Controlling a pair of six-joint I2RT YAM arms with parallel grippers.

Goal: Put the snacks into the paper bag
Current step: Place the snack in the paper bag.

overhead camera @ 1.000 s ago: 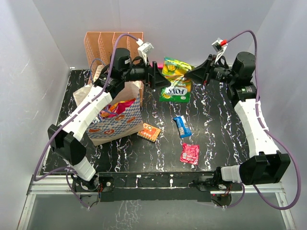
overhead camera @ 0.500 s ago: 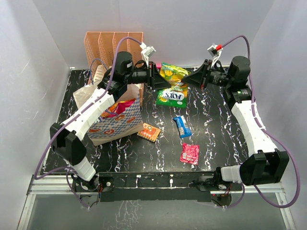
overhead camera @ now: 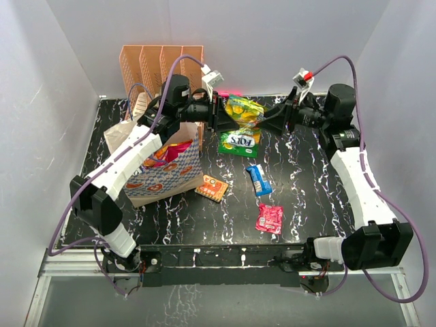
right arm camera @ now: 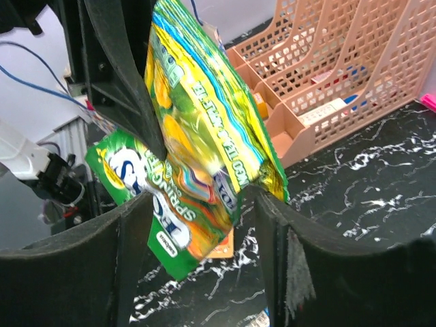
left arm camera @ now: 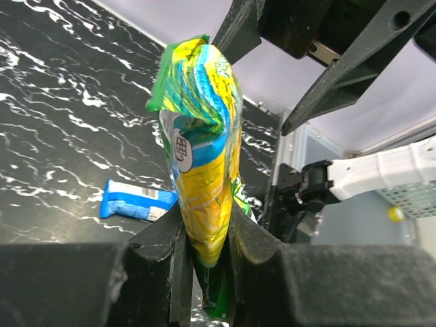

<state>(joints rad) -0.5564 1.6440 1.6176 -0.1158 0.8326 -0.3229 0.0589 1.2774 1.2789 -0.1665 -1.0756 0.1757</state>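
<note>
Above the far tabletop [overhead camera: 306, 197], I see the green-yellow packet [overhead camera: 243, 109] has drifted left toward the paper bag [overhead camera: 163, 178]. The left fingers [left arm camera: 160, 248] clamp it. The right fingers [right arm camera: 129, 238] straddle it, spread wide, and I cannot tell if they grip.

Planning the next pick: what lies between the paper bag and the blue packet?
A small orange packet, flat on the table, nearer the paper bag than the blue packet; top view shows it.
</note>
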